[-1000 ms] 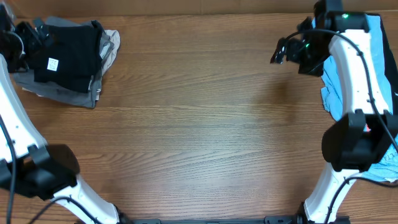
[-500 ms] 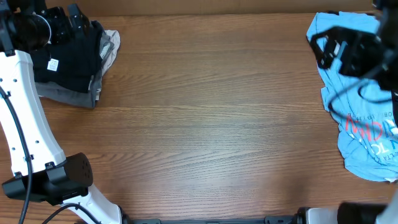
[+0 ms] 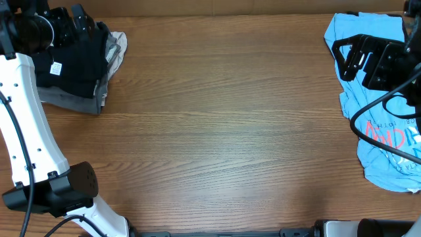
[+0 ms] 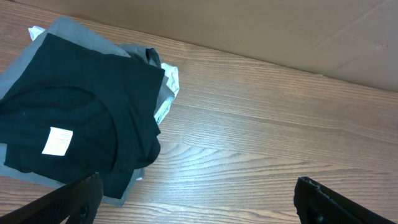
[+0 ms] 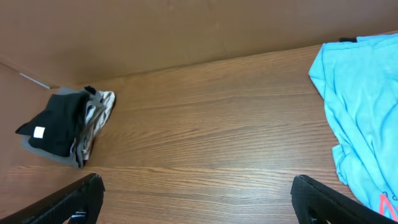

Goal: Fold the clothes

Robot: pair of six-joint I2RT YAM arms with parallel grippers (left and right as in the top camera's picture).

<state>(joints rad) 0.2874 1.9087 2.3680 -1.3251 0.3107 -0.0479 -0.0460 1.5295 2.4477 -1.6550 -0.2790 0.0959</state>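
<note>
Since half a second ago the right gripper (image 3: 346, 58) has shifted slightly toward the near edge; the left gripper (image 3: 77, 20) is unchanged.

Overhead: the shirt (image 3: 388, 141) lies crumpled at the right edge of the table (image 3: 217, 131), long axis far-to-near. The right gripper is over its far end. The pile (image 3: 72, 69) sits under the left gripper.

Left wrist: jaws wide, empty, pile ahead-left.

Right wrist: jaws wide, empty, shirt off to their right.

Right arm is nearer, so the grasp is likely its job.

White tubular left arm link (image 3: 26, 118), rounded black joint housing (image 3: 49, 191) at its near end, thin black cable (image 3: 13, 155) alongside, black left gripper (image 3: 72, 20), black angular right gripper (image 3: 340, 59), looped black cable (image 3: 355, 118) trailing
</note>
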